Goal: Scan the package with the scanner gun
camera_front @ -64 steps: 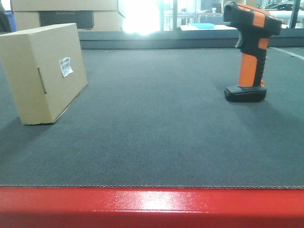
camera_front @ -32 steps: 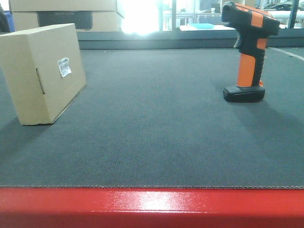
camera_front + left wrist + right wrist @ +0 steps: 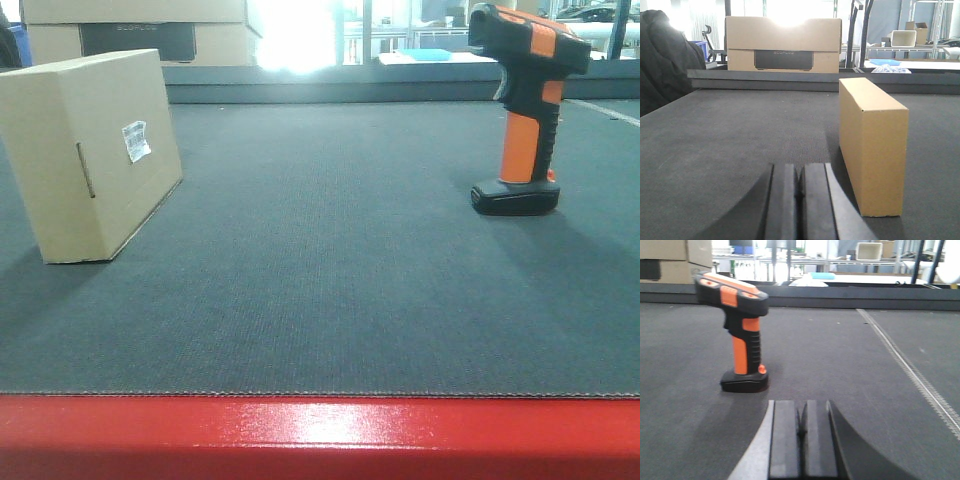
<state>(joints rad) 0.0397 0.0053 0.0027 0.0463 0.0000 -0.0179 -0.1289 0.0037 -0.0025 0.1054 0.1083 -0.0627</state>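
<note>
The package (image 3: 95, 150), a tan cardboard box with a small white label and a dark slot mark, stands on its edge at the left of the dark mat. In the left wrist view the package (image 3: 872, 145) is just ahead and to the right of my left gripper (image 3: 799, 172), which is shut and holds nothing. The scanner gun (image 3: 522, 105), black and orange, stands upright on its flat base at the right. In the right wrist view the scanner gun (image 3: 740, 332) is ahead and to the left of my right gripper (image 3: 801, 410), shut and empty.
Larger tan boxes with a dark panel (image 3: 783, 45) sit behind a raised black ledge (image 3: 330, 85) at the far edge. A red rim (image 3: 320, 435) runs along the mat's near edge. A pale seam line (image 3: 910, 370) crosses the mat right of the scanner.
The whole front view jitters by a few pixels between frames; package and scanner gun keep their places on the mat.
</note>
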